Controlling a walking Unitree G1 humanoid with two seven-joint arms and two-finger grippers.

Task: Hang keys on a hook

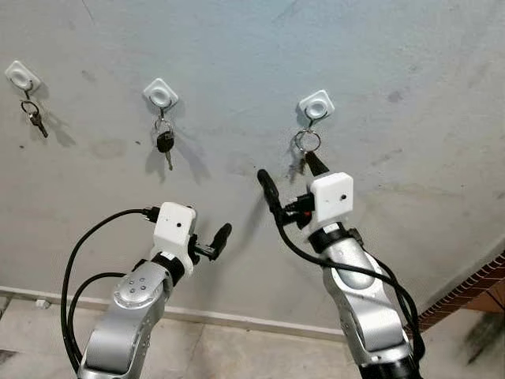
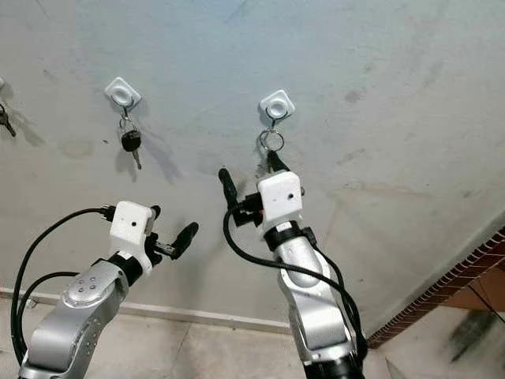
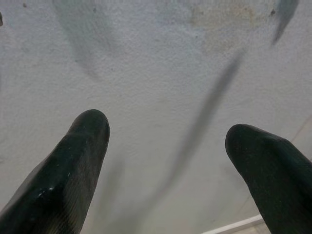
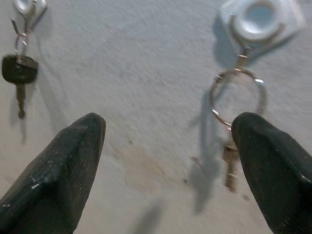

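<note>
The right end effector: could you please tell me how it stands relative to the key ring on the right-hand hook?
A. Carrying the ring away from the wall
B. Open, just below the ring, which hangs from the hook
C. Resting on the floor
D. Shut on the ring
B: the right end effector has its fingers spread apart, and the key ring hangs from the white hook on the wall, not clamped between them.

Right tool (image 2: 251, 183) spread below hooked keys (image 2: 270, 142).
</note>
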